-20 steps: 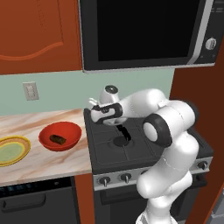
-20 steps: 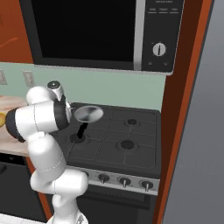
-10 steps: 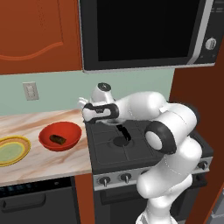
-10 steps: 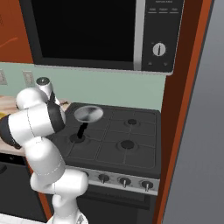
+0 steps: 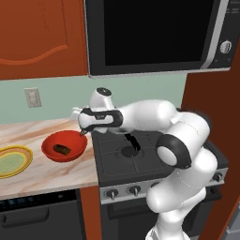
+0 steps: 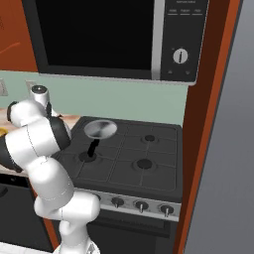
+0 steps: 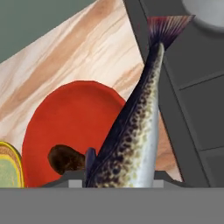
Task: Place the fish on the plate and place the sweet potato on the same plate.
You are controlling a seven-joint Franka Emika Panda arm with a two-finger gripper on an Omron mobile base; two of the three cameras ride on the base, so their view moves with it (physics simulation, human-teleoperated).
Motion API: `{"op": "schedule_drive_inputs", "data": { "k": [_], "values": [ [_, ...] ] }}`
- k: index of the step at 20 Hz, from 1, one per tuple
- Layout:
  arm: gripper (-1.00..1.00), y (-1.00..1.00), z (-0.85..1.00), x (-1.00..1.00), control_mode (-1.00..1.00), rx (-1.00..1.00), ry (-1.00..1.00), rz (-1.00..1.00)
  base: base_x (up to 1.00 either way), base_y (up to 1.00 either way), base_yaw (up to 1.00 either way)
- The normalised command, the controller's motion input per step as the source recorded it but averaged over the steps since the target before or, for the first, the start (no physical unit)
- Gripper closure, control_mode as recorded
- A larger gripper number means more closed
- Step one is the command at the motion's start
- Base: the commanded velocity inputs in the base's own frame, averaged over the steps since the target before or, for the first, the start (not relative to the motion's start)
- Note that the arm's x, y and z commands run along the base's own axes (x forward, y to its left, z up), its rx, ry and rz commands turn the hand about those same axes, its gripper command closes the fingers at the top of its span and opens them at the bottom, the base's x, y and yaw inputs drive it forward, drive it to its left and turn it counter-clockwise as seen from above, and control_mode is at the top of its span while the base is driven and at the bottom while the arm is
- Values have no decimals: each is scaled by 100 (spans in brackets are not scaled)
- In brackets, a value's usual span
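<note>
My gripper (image 5: 81,125) is shut on the fish (image 7: 131,135), a silver-grey speckled fish whose tail points away from the hand. It hangs over the counter edge between the stove and the red bowl (image 5: 64,146). In that bowl lies the sweet potato (image 5: 62,149), a dark brown lump (image 7: 65,158). The plate (image 5: 11,161), with a yellow-orange rim and a pale green centre, sits left of the bowl, and its edge (image 7: 6,164) shows in the hand view. The fish's tip (image 5: 83,133) pokes out below the fingers.
A black stove (image 5: 140,159) stands right of the marble counter (image 5: 42,176), with a small silver pan (image 6: 100,129) on its rear left burner. A microwave (image 5: 150,37) and a red cabinet (image 5: 42,37) hang overhead. A tall red panel (image 6: 208,124) bounds the stove's right side.
The arm has swung left with the fish, from above the stove's left burners to the counter edge beside the red bowl.
</note>
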Motion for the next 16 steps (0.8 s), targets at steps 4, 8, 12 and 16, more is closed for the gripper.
{"op": "schedule_drive_inputs", "data": {
  "k": [4, 8, 12, 16],
  "values": [
    [100, 46, 8, -32, -100, -3, 0, 18, 0, 0, 0],
    [100, 43, 7, -36, -100, -5, 0, 16, 0, 0, 0],
    [100, 27, 5, -40, -100, -9, 0, 10, 0, 0, 0],
    [100, 17, 5, -43, -100, -7, 0, 6, 0, 0, 0]
  ]
}}
